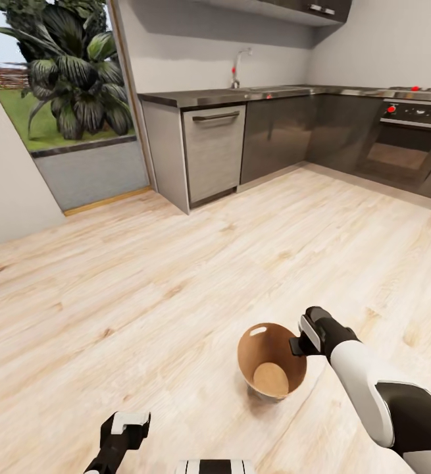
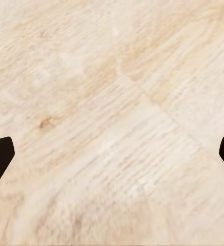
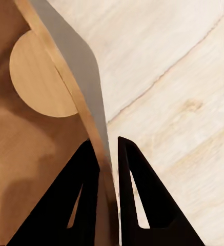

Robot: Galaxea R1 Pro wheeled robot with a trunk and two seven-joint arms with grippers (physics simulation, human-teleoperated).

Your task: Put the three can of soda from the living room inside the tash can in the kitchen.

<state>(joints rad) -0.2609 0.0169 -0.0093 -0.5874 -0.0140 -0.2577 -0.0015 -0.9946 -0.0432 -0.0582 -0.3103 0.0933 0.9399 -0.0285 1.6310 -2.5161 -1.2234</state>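
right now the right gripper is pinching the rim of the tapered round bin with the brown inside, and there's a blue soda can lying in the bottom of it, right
Not quite: the right gripper does pinch the rim of the tapered round bin with the brown inside, one finger on each side of the wall, but no blue soda can lies in it. The head view and the right wrist view both show its round, tan bottom bare.

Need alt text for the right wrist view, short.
The right gripper pinches the rim of the trash can, one dark finger inside the brown interior, one outside the grey wall. The can's round, bare bottom shows inside, and pale wood floor lies beyond the rim.
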